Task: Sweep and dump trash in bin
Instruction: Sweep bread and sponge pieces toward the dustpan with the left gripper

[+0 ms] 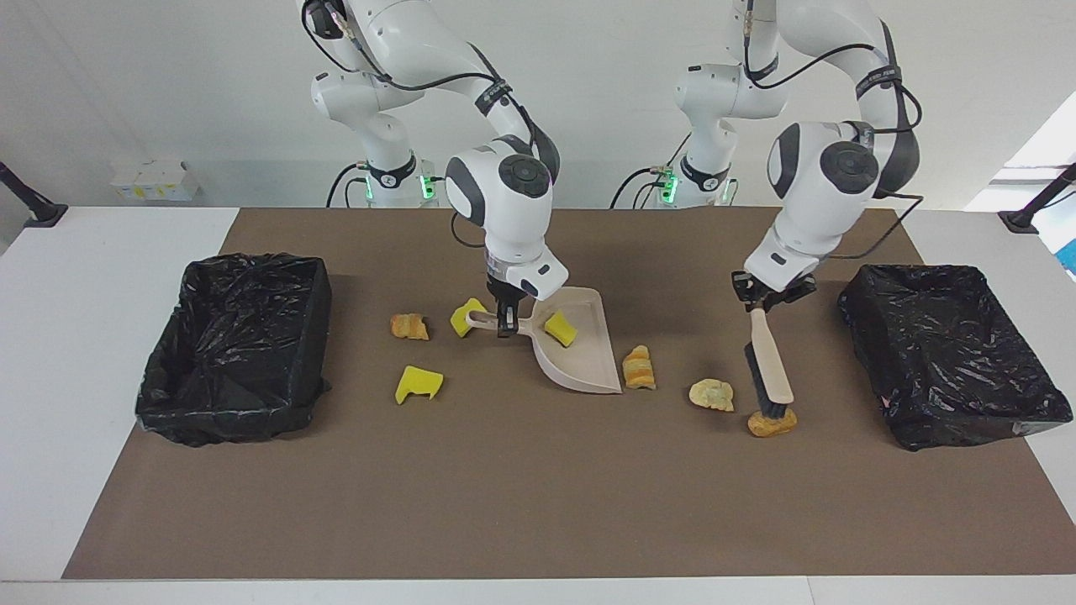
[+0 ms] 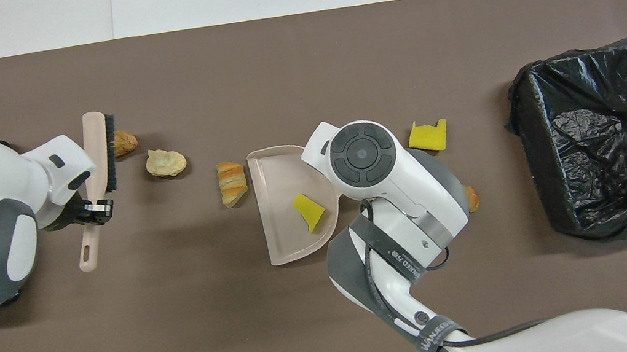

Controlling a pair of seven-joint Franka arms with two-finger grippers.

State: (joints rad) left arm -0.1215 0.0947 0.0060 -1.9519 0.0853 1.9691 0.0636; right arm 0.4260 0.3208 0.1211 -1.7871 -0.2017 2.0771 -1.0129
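place: robotics lab | evidence: two robot arms (image 1: 504, 181), bare white walls (image 1: 168, 84), brown mat (image 1: 538, 487)

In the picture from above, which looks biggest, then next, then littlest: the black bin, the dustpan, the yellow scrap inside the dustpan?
1. Black bin, by far the biggest.
2. Dustpan, partly covered by the right arm.
3. Yellow scrap, the littlest, lying in the dustpan.

My table (image 1: 101, 277) is white under a brown mat (image 1: 538, 487). At twelve o'clock stands a plain white wall (image 1: 168, 84). Daylight enters at three o'clock.
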